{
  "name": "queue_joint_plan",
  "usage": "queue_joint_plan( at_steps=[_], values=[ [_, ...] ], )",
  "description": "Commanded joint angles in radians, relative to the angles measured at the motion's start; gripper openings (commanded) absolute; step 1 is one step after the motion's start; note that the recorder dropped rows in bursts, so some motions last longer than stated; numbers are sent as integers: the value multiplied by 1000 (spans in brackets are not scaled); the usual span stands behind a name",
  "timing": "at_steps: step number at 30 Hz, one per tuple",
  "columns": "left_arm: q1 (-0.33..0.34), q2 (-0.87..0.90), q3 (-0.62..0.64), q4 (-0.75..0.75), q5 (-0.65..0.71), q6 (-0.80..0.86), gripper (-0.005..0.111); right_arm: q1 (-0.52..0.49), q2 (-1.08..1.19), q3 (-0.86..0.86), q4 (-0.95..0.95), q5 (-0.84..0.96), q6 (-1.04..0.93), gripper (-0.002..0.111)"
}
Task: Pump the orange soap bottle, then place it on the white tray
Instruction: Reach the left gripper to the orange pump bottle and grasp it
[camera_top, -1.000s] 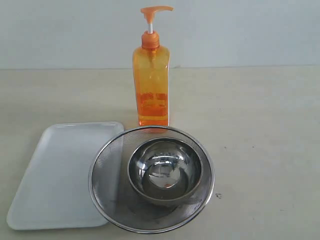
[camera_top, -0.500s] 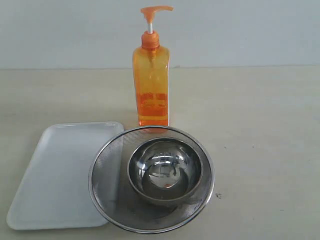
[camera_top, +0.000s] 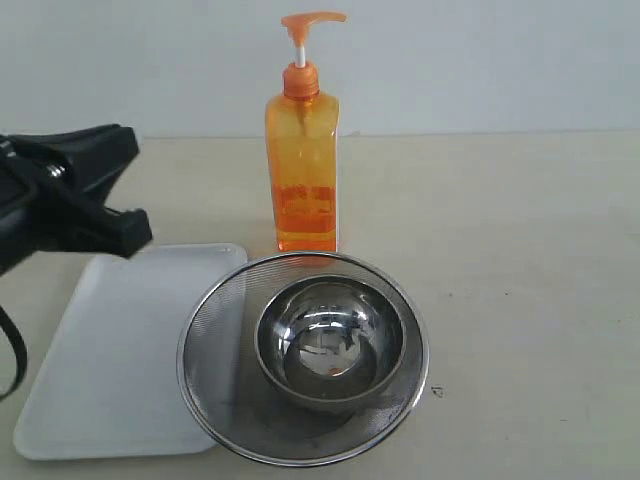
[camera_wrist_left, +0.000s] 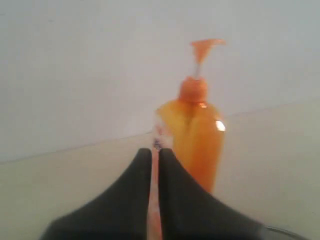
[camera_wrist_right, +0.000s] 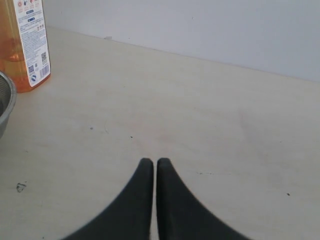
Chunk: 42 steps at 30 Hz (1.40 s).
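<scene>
Little soap in bottle (camera_top: 302, 170), so probably light; stiff, slick plastic. Stands upright on desk (camera_top: 520, 250) behind strainer (camera_top: 212, 325), off tray (camera_top: 110, 345). Grasp across narrow body. Left gripper (camera_wrist_left: 155, 153), right gripper (camera_wrist_right: 151, 162): pressed together, empty.

jaws pressed together, empty, on both left arm (camera_top: 70, 200) and right arm (camera_wrist_right: 130, 215).

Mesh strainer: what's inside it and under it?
A steel bowl sits inside the strainer. Its rim overlaps the white tray's right edge; anything beneath the bowl is hidden.
</scene>
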Motion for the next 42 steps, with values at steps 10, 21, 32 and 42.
queue_joint_plan(
  at_steps=[10, 21, 32, 42],
  values=[
    [-182, 451, -19, -70, -577, 12, 5, -3, -4, -1, 1, -8, -3, 0],
    [-182, 653, -172, -27, -577, -123, 71, -3, -4, -1, -3, -8, -3, 0],
    [-182, 741, -334, -33, -483, -128, 110, -3, -4, -1, -3, -8, -3, 0],
    [-180, 838, -434, -88, -485, -115, 110, -3, -4, -1, -3, -8, -3, 0]
  ],
)
